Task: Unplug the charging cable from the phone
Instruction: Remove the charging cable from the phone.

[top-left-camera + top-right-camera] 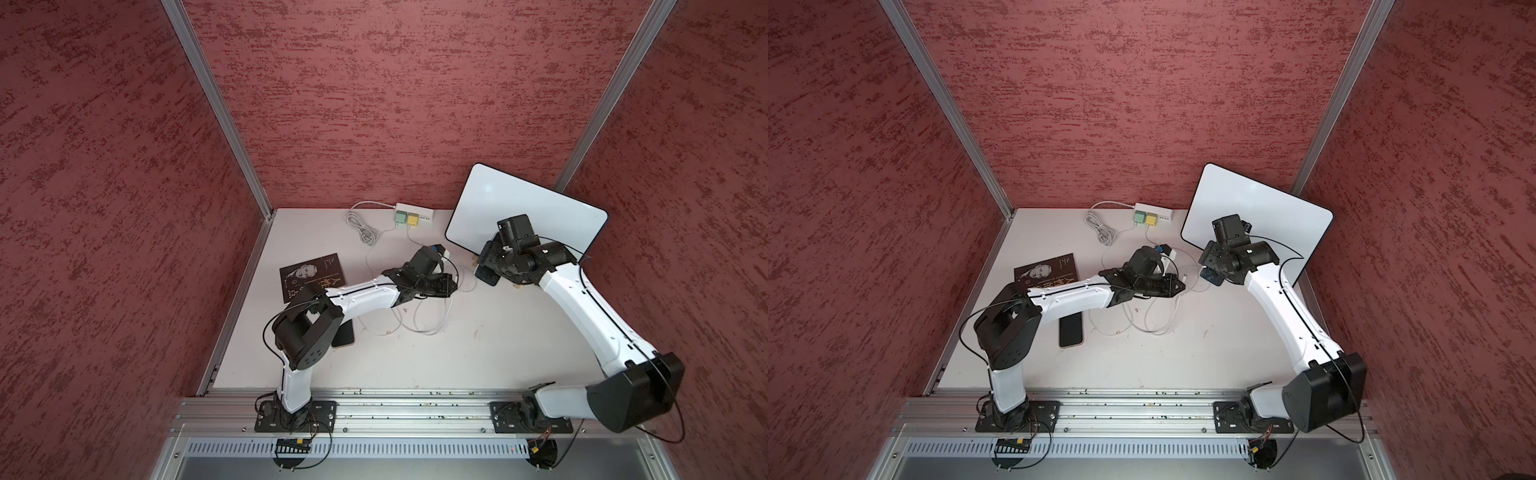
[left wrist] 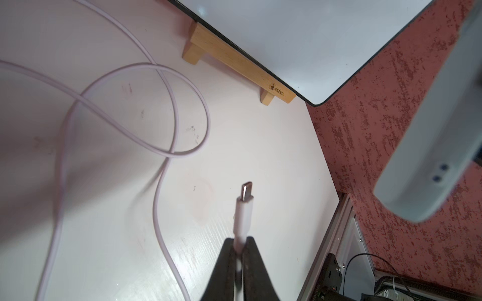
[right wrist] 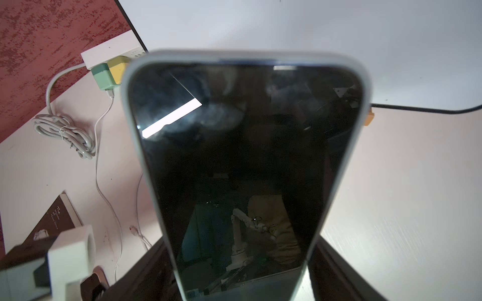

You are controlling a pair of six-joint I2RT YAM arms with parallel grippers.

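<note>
My right gripper is shut on the phone, gripping the two long sides of its pale grey-blue case, with the dark screen facing the wrist camera. Both top views show the phone lifted just in front of the white board. The white charging cable's plug is out of the phone, its metal tip bare. My left gripper is shut on the cable just behind the plug. The plug tip hangs a short gap to the left of the phone. The rest of the cable lies looped on the table.
A white board leans on a wooden stand at the back right. A power strip with green and yellow chargers and a coiled grey cord sits at the back. A dark book and another dark phone lie at left.
</note>
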